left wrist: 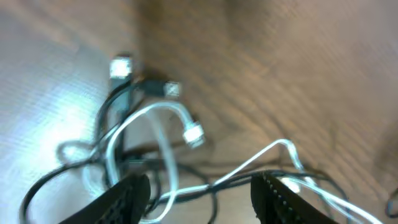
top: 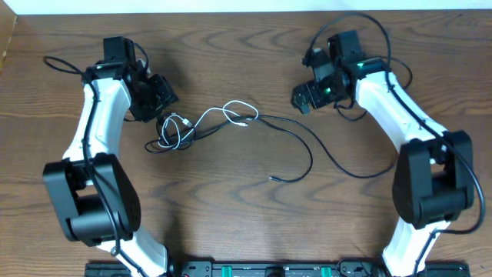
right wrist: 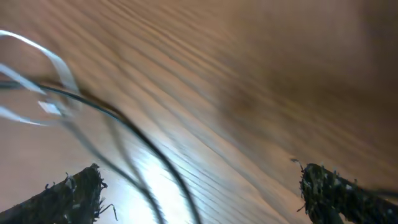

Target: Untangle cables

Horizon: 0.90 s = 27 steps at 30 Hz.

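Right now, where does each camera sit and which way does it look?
Overhead: above the table, looking straight down at the cables; the left hand and right hand both show.
Left wrist: behind the left hand, looking down at the tangled cables; its two fingers show at the bottom.
Right wrist: behind the right hand, slanting down at the table; its fingers show too.
Shared: both wrist views catch the white cable.

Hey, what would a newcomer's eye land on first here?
The knot of white cable and black cables left of centre on the wooden table, right at the left claw. One black strand trails off rightward, near the wide-open right claw.
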{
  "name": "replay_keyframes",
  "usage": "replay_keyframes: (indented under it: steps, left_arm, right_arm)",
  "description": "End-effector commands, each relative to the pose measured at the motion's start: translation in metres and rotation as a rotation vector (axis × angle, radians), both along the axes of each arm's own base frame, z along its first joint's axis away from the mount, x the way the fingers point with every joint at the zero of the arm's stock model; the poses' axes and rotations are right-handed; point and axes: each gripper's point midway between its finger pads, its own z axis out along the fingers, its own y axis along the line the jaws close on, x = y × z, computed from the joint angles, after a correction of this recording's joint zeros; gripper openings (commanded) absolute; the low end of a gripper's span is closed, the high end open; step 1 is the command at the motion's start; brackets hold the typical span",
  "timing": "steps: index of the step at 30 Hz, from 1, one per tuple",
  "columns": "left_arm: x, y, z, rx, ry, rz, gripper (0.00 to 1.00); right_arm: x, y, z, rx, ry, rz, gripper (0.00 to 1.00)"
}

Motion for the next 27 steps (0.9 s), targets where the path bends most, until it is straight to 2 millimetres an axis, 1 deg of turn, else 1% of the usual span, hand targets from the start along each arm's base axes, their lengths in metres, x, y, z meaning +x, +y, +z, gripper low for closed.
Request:
replay_keyframes:
  steps: [1, 2, 5, 7, 8, 10, 12, 13, 14, 16, 17, 19, 22, 23, 24, 27]
  left_arm:
    - [-0.023, 0.037, -0.013, 0.187, 0.124, 0.137, 0.57]
    - [-0.033, 0.050, -0.017, 0.259, 0.166, 0.182, 0.57]
    - [-0.053, 0.075, -0.026, 0.402, 0.231, 0.272, 0.57]
    - [-0.059, 0.084, -0.033, 0.456, 0.241, 0.318, 0.57]
    - [-0.059, 0.088, -0.040, 0.470, 0.230, 0.339, 0.57]
    - [-0.057, 0.086, -0.046, 0.450, 0.215, 0.343, 0.57]
    - [-0.055, 0.078, -0.049, 0.403, 0.210, 0.335, 0.57]
    - [-0.054, 0.074, -0.050, 0.379, 0.210, 0.331, 0.57]
    - [-0.053, 0.069, -0.051, 0.346, 0.209, 0.325, 0.57]
    - [-0.052, 0.060, -0.052, 0.296, 0.210, 0.314, 0.57]
    - [-0.051, 0.056, -0.052, 0.277, 0.210, 0.311, 0.57]
    - [-0.051, 0.055, -0.052, 0.266, 0.210, 0.309, 0.56]
    - [-0.052, 0.053, -0.053, 0.257, 0.215, 0.307, 0.56]
    - [-0.053, 0.050, -0.053, 0.243, 0.221, 0.303, 0.55]
    - [-0.055, 0.047, -0.053, 0.228, 0.232, 0.299, 0.51]
    - [-0.070, 0.040, -0.054, 0.196, 0.295, 0.286, 0.50]
  right_arm:
    - [-0.015, 0.041, 0.019, 0.194, 0.032, 0.109, 0.99]
    - [-0.018, 0.047, 0.021, 0.216, 0.039, 0.128, 0.99]
    - [-0.032, 0.066, 0.014, 0.227, 0.069, 0.175, 0.99]
    - [-0.042, 0.079, 0.008, 0.222, 0.087, 0.208, 0.99]
    - [-0.052, 0.093, 0.005, 0.219, 0.096, 0.242, 0.99]
    - [-0.061, 0.108, 0.004, 0.218, 0.097, 0.280, 0.99]
    - [-0.070, 0.126, 0.005, 0.219, 0.085, 0.321, 0.99]
    - [-0.072, 0.134, 0.005, 0.211, 0.078, 0.315, 0.99]
    - [-0.071, 0.138, 0.004, 0.200, 0.072, 0.296, 0.99]
    - [-0.062, 0.145, 0.001, 0.152, 0.058, 0.168, 0.99]
    - [-0.058, 0.148, -0.001, 0.135, 0.050, 0.100, 0.99]
    - [-0.055, 0.156, -0.001, 0.134, 0.040, 0.029, 0.99]
    - [-0.059, 0.175, -0.002, 0.158, 0.030, 0.019, 0.99]
    - [-0.060, 0.182, -0.006, 0.166, 0.030, 0.022, 0.99]
    - [-0.061, 0.187, -0.008, 0.172, 0.030, 0.025, 0.99]
    - [-0.067, 0.199, -0.025, 0.167, 0.049, 0.040, 0.99]
